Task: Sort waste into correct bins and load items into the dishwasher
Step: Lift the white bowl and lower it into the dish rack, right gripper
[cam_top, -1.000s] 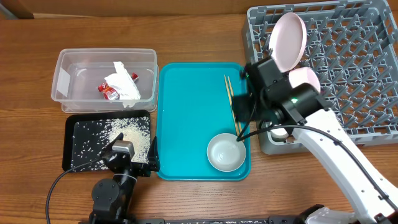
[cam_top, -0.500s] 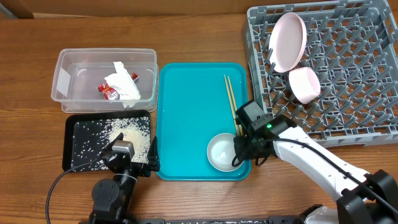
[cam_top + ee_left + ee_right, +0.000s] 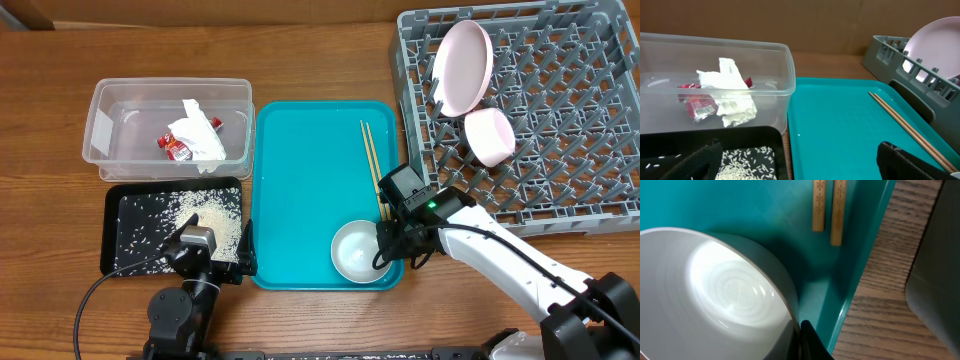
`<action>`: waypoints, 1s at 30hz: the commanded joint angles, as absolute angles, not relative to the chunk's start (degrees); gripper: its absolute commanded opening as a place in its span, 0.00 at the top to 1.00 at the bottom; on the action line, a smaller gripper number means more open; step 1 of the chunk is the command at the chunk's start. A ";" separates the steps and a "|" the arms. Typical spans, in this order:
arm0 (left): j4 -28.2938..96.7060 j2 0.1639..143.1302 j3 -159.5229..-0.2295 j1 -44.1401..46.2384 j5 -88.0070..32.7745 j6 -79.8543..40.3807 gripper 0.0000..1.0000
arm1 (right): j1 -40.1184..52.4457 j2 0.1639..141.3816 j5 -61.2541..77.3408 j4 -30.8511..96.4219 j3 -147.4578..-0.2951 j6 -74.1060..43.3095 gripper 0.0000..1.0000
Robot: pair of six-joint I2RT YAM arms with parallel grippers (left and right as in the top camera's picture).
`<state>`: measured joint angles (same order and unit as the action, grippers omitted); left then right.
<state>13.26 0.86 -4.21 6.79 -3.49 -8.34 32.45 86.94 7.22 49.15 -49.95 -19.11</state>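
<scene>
A white bowl (image 3: pixel 356 250) sits in the near right corner of the teal tray (image 3: pixel 310 170). My right gripper (image 3: pixel 386 247) is shut on the bowl's right rim; in the right wrist view its jaws (image 3: pixel 799 336) pinch the thin wall of the bowl (image 3: pixel 715 290). Two wooden chopsticks (image 3: pixel 371 165) lie along the tray's right side. A pink plate (image 3: pixel 462 65) and a pink bowl (image 3: pixel 490 137) stand in the grey dish rack (image 3: pixel 570 120). My left gripper (image 3: pixel 215 262) hangs open over the black tray (image 3: pixel 113 215) of rice (image 3: pixel 205 225).
The clear tub (image 3: pixel 104 120) at the far left holds a crumpled napkin (image 3: pixel 200 135) and a red sauce packet (image 3: pixel 177 148). The rack's near left corner is close to my right arm. Bare wood lies around the trays.
My right arm came down from beside the rack to the bowl, and its jaws closed on the rim. The bowl shifted slightly. The left arm stayed put.
</scene>
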 commanded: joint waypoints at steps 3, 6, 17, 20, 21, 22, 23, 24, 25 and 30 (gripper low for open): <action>13.21 0.30 -4.01 7.11 -4.08 -7.27 0.00 | 31.46 78.61 -0.64 52.49 -59.79 -20.03 0.96; 13.21 0.30 -4.01 7.11 -4.08 -7.27 0.00 | 29.08 71.00 -22.87 53.63 -68.88 -20.23 0.96; 13.21 0.30 -4.01 7.11 -4.08 -7.27 0.00 | 16.56 67.61 -65.34 37.23 -70.89 -14.85 0.96; 13.21 0.30 -4.01 7.11 -4.08 -7.27 0.00 | 11.53 70.94 -65.45 37.41 -70.89 -14.55 0.96; 13.23 0.30 -4.01 7.11 -4.08 -7.27 0.00 | 10.37 71.99 -65.56 37.41 -70.89 -14.57 0.96; 13.21 0.30 -4.01 7.11 -4.08 -7.27 0.00 | 9.15 73.23 -65.54 37.32 -70.89 -14.57 0.96; 13.23 0.30 -4.01 7.11 -4.08 -7.27 0.00 | 7.68 75.02 -65.54 37.28 -70.89 -14.57 0.96; 13.21 0.30 -4.01 7.11 -4.08 -7.27 0.00 | 6.66 76.36 -65.54 37.28 -70.89 -14.59 0.96; 13.21 0.30 -4.01 7.11 -4.08 -7.27 0.00 | 5.28 78.39 -65.52 37.28 -70.89 -14.59 0.96; 13.21 0.30 -4.01 7.11 -4.08 -7.27 0.00 | -0.36 88.60 -65.54 37.08 -70.89 -14.57 0.96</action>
